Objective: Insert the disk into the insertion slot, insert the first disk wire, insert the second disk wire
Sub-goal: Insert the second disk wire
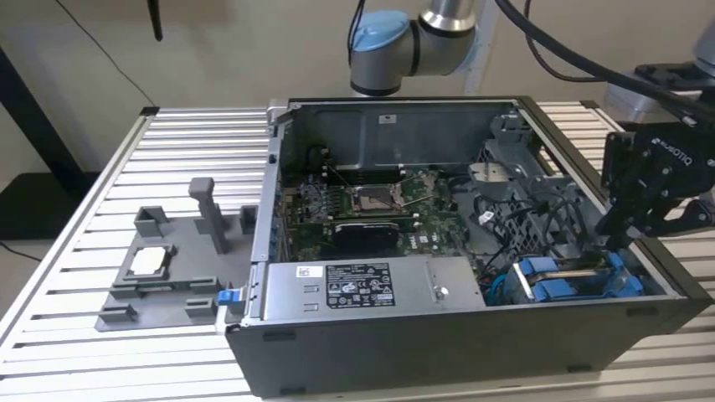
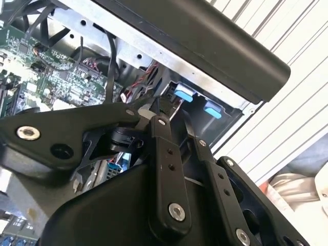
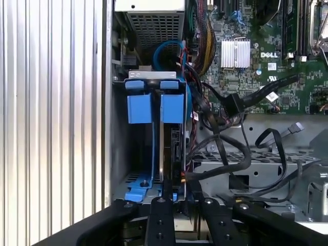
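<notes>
Slatted bench point(image 1: 190, 142) carries the open PC case point(image 1: 447, 352). Pincer point(image 3: 177, 193) is over the corner drive bay point(image 3: 119, 154), above the near end of the disk point(image 3: 173, 154). Disk stands on edge in its slot, blue tab point(image 3: 171, 107) at the far end. Pincer is part open. Imo push straight along the slot, no tilt. Room is tight: bay wall one side, cable bundle point(image 3: 220, 133) crowding the other.

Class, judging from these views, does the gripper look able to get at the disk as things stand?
Probably yes: the gripper hangs close over the disk in the corner of the open case, nothing between them; the black cables lie beside it.
</notes>
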Controlling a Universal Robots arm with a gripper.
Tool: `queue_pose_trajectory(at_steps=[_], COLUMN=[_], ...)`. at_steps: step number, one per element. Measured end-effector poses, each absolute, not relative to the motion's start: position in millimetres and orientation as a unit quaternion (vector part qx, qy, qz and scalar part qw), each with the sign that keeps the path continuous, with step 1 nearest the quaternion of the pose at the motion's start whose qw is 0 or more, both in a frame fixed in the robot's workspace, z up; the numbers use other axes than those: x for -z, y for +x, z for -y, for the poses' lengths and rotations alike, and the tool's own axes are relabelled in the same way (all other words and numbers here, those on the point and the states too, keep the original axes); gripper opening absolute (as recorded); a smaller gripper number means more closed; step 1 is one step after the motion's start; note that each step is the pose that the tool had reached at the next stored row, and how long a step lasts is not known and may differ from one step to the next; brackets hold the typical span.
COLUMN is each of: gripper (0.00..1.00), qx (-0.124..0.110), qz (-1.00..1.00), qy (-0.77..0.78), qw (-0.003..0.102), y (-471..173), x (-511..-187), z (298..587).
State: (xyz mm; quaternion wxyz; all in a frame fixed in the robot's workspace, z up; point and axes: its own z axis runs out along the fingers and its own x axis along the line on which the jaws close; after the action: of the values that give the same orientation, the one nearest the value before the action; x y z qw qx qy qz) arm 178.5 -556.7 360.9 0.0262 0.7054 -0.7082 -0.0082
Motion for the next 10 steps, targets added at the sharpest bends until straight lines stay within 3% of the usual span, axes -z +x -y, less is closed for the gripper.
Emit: queue_pose_trajectory(at_steps=[10], gripper=[0.27], qx=[0.003], qz=[0.708], qy=[0.705], qw=[0.021], y=[167.8], x=[-364.4], z=[554.4])
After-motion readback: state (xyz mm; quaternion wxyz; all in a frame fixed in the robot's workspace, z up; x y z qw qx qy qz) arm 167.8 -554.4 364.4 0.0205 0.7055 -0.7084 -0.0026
